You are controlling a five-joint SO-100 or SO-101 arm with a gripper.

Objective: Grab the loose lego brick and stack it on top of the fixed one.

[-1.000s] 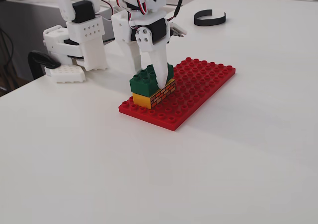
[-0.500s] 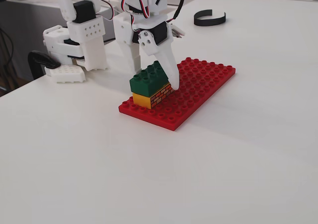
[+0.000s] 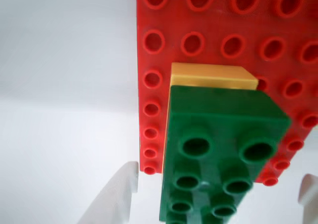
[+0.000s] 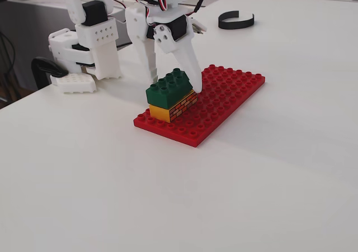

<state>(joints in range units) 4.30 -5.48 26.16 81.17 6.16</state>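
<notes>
My gripper [image 3: 218,194] is spread around the dark green plastic brick [image 4: 169,88], seated (slightly crooked) on the yellow patterned brick [image 4: 173,108]; next I lift straight away.

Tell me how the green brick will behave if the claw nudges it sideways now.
The green brick looks like rigid plastic, so it likely won't flex. Sitting on the yellow brick, it will probably resist sliding. It sits skewed in the wrist view, so perhaps it's not fully seated and could pop off.

Loose lego brick [image 4: 169,88]: you see plain dark green.
Fixed one [image 4: 174,108]: yellow, orange brick-wall print on its side.
Baseplate [image 4: 224,101]: red, beneath that yellow brick.
Gripper [image 4: 174,80]: white.
Table [image 4: 251,196]: white.
</notes>
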